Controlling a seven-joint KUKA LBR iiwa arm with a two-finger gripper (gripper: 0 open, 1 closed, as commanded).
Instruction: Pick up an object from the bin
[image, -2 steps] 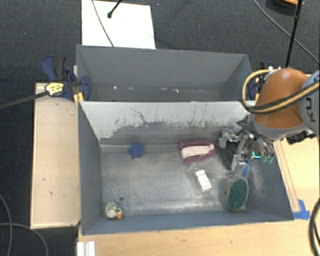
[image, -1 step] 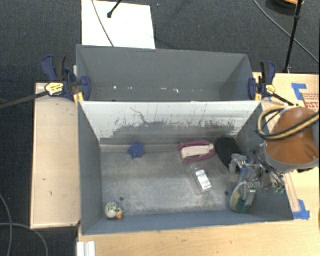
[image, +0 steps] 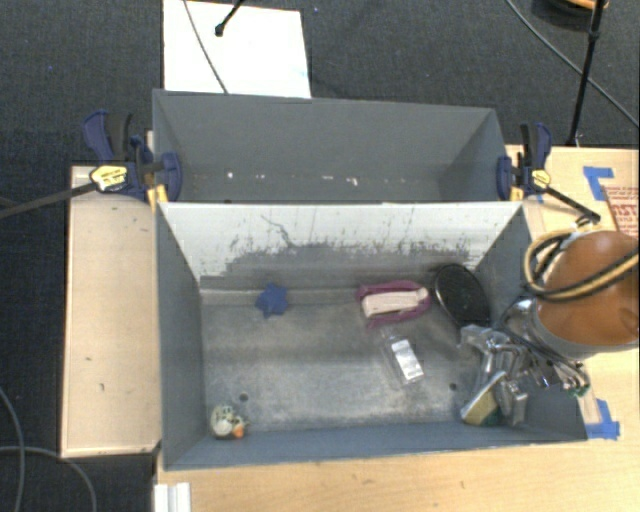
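My gripper (image: 493, 388) is low in the bin's front right corner, close to the right wall. A small tan block (image: 481, 409) sits right at its lower end, touching it; whether it is held I cannot tell. A silvery clear packet (image: 404, 361) lies on the floor just left of the gripper. A black oval thing (image: 460, 293) leans at the back right, above the gripper. Beside that lies a pink and maroon holder (image: 393, 301).
A small blue crumpled thing (image: 271, 300) lies at the back left of the floor. A little white ball with green and orange marks (image: 228, 422) rests in the front left corner. The arm with its orange cover and cables reaches in over the right rim.
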